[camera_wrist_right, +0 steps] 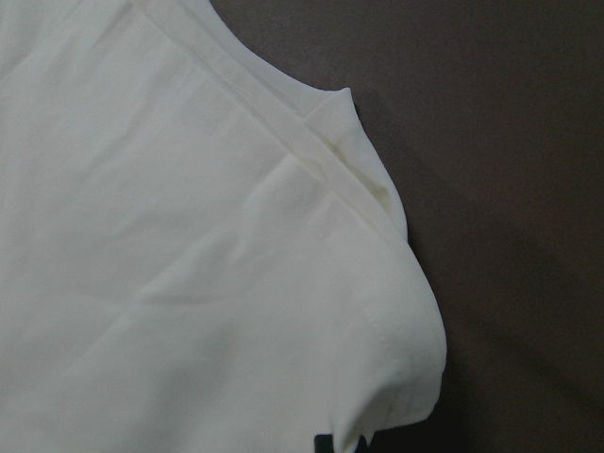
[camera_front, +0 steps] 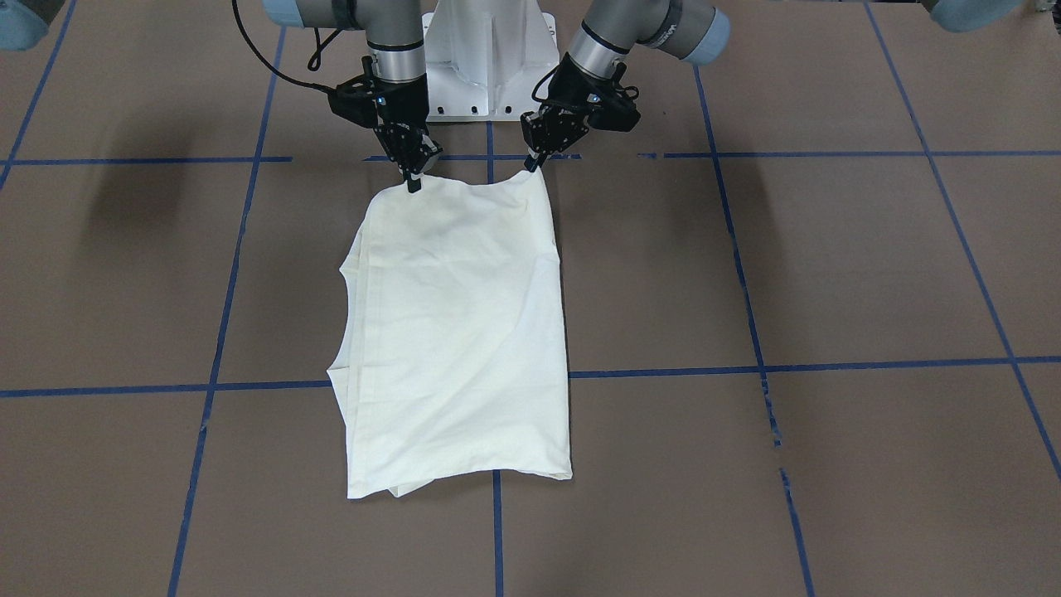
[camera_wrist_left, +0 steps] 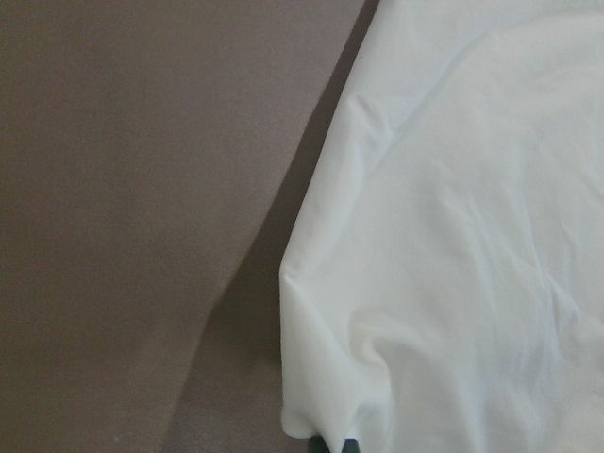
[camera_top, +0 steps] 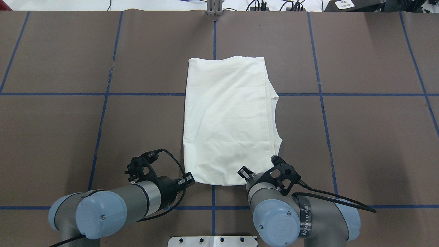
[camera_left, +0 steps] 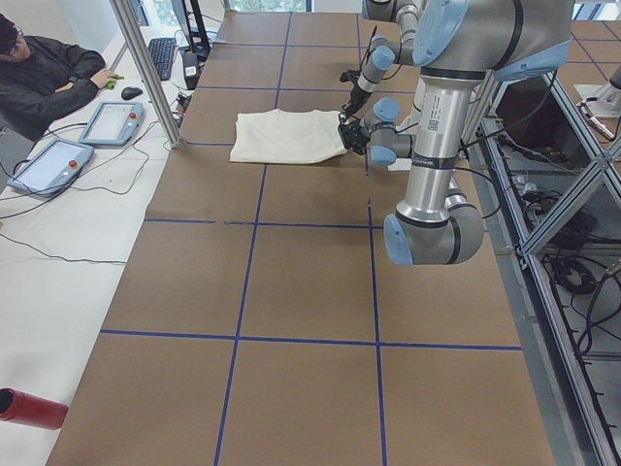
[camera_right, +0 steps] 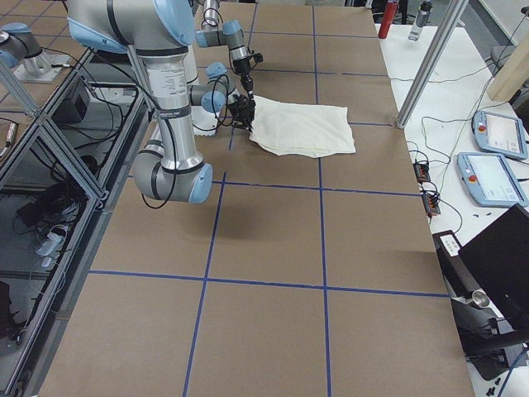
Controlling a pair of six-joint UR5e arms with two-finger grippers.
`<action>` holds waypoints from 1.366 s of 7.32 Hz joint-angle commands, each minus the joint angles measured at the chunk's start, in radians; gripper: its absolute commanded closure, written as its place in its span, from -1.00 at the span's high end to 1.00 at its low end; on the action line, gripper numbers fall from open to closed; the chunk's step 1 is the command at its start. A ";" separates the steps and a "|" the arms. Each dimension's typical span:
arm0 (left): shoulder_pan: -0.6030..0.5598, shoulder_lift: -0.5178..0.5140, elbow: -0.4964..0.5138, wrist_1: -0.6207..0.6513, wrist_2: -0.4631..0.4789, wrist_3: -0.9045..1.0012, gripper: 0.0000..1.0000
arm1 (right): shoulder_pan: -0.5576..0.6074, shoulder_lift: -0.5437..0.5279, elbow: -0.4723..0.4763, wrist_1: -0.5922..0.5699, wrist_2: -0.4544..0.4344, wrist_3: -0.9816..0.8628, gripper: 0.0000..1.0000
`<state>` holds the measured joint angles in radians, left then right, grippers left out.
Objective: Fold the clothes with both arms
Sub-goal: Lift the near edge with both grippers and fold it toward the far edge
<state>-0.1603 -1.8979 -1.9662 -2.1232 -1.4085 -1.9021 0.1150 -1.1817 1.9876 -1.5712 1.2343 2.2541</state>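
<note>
The shirt (camera_top: 228, 116) lies plain cream side up at the middle of the tabletop (camera_top: 360, 137). It is already narrowed to a long strip running 12 to 6 o'clock in the overhead view, with tucked layers peeking out along its 3 o'clock edge. The left hand (camera_top: 188, 180) pinches its 7 o'clock corner and the right hand (camera_top: 244, 172) its 5 o'clock corner, both corners slightly lifted. The side folds look done; the end-over-end folds toward 12 o'clock seem left. No print shows on the shirt; a band (camera_top: 304, 219) on the right arm (camera_top: 329, 216) appears to read "WANSEED".
</note>
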 commanded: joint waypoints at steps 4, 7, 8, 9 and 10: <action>0.007 0.002 -0.447 0.479 -0.061 0.021 -1.00 | -0.054 0.007 0.364 -0.249 0.010 -0.007 -1.00; -0.022 -0.018 -0.379 0.480 -0.061 0.095 -1.00 | -0.010 0.048 0.286 -0.245 0.008 -0.054 -1.00; -0.072 -0.026 -0.363 0.480 -0.069 0.141 -1.00 | 0.045 0.089 0.211 -0.242 0.013 -0.060 -1.00; -0.128 -0.055 -0.317 0.480 -0.099 0.174 -1.00 | 0.096 0.123 0.157 -0.215 0.013 -0.109 -1.00; -0.178 -0.088 -0.242 0.479 -0.115 0.213 -1.00 | 0.154 0.126 0.099 -0.163 0.030 -0.122 -1.00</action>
<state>-0.2749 -1.9499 -2.2826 -1.6433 -1.5006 -1.7371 0.2000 -1.0753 2.1598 -1.7832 1.2504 2.1602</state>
